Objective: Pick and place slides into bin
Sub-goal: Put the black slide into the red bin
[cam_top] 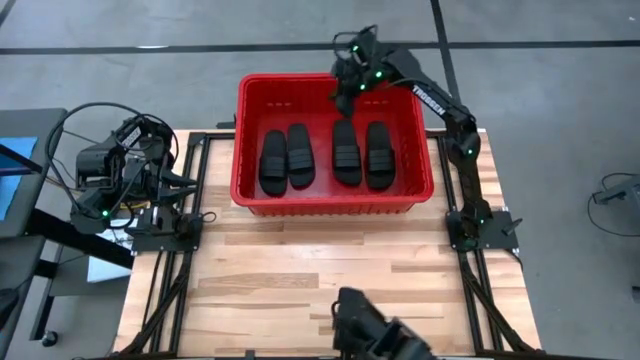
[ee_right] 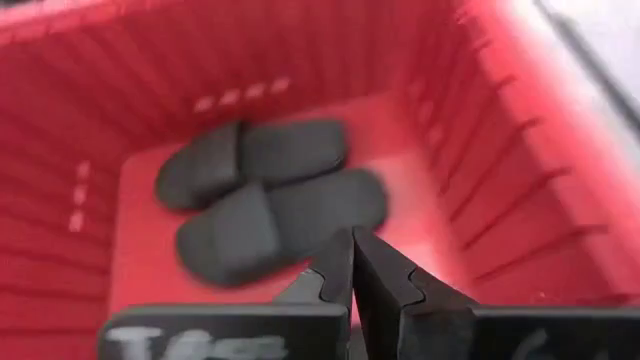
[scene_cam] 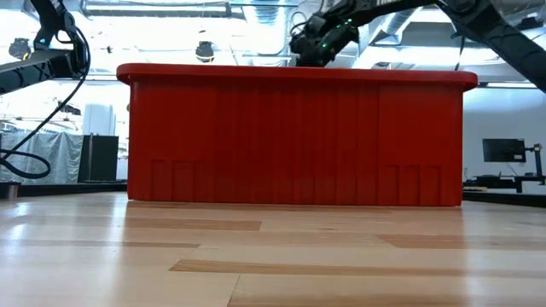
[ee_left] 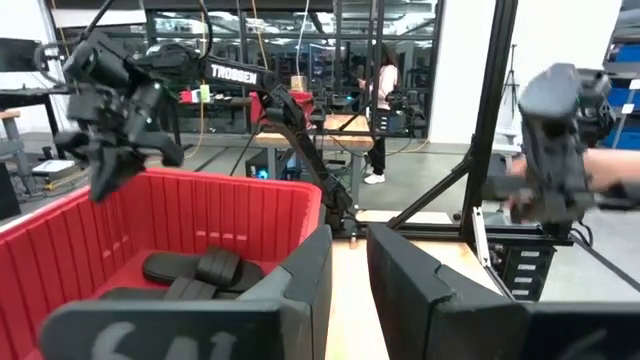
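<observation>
Several black slides lie side by side, soles down, on the floor of the red bin (cam_top: 240, 130): two on its left (cam_top: 273, 160), (cam_top: 300, 155) and two on its right (cam_top: 346, 152), (cam_top: 378, 155). My right gripper (cam_top: 345, 95) hangs shut and empty above the bin's far rim, slanting down toward two of the slides (ee_right: 280, 225). The low view shows it (scene_cam: 311, 47) just above the bin's rim (scene_cam: 294, 75). My left gripper (ee_left: 350, 285) waits open off the table's left edge, level, pointing toward the bin, with nothing between its fingers.
The wooden table top (cam_top: 330, 270) is bare between the bin and the near edge. A dark device (cam_top: 380, 335) stands at the near edge. Black frame rails (cam_top: 185, 260) run along both sides. A person (ee_left: 385, 110) stands far off in the room.
</observation>
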